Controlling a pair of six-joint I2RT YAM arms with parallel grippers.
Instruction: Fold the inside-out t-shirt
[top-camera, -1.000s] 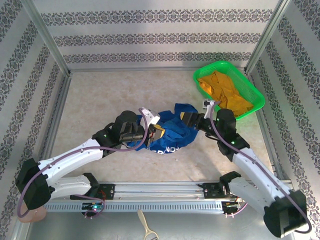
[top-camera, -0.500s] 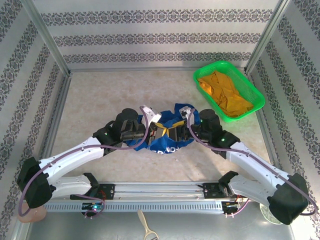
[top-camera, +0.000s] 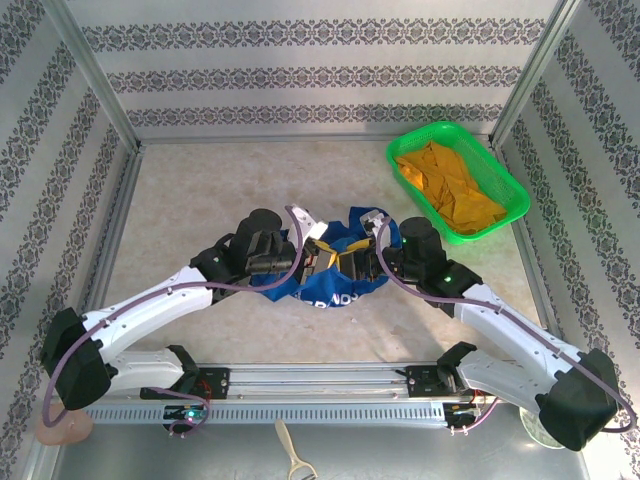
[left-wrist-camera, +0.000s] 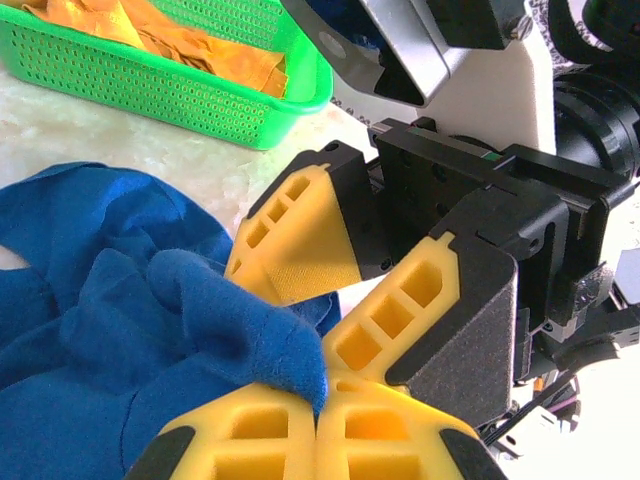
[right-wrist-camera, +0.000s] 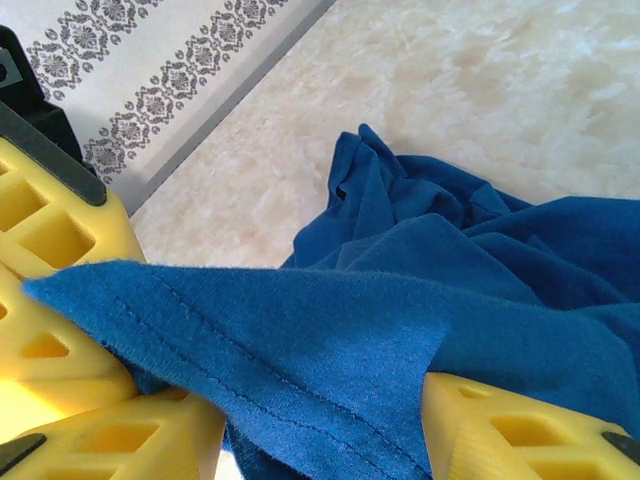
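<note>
T-shirt (top-camera: 350, 285) crumpled, long axis approx L-R, lettering (top-camera: 330, 300) at near edge.

The t-shirt (top-camera: 335, 290) lies mid-table (top-camera: 200, 200), with the basket (top-camera: 393, 160) behind it to the right.

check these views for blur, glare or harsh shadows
Top external view: even, soft light, only faint shadows on the table, the t-shirt sharp enough to show its white lettering. Left wrist view: the left end effector is so near that it looks slightly soft, and the white bracket is nearly washed out. Right wrist view: hem stitching crisp, pale table bright, no hard glare.
</note>
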